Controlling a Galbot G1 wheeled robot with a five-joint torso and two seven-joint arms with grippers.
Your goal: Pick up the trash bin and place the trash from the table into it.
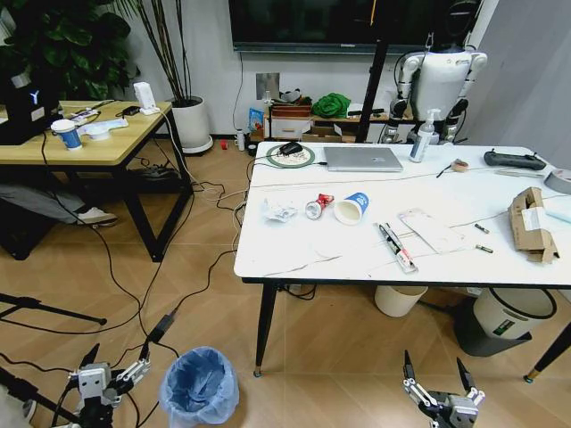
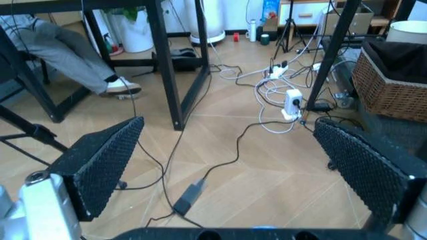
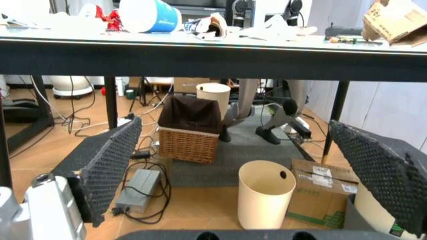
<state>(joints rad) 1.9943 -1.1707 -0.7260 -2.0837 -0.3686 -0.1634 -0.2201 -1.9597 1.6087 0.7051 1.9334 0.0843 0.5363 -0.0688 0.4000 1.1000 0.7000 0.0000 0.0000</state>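
large white marble-veined table [image 1: 357, 254] holds the trash: crumpled white paper [image 1: 280, 210], crushed red-white can [image 1: 318, 206], white-blue paper cup [image 1: 351, 208]. small round blue-bagged trash bin [image 1: 200, 388] sits on the floor between left gripper [image 1: 108, 378] and right gripper [image 1: 439, 399], both low with fingers spread, empty. risk: the thin bag rim could slip or crumple in a pinch, and floor cables near the left gripper could snag.

The left gripper [image 2: 230, 167] has its two black textured fingers [image 2: 100, 165] spread wide across the frame's lower half. Behind them, black cables [image 2: 220, 165] trail over the wooden floor [image 2: 220, 115].

no text or labels legible anywhere
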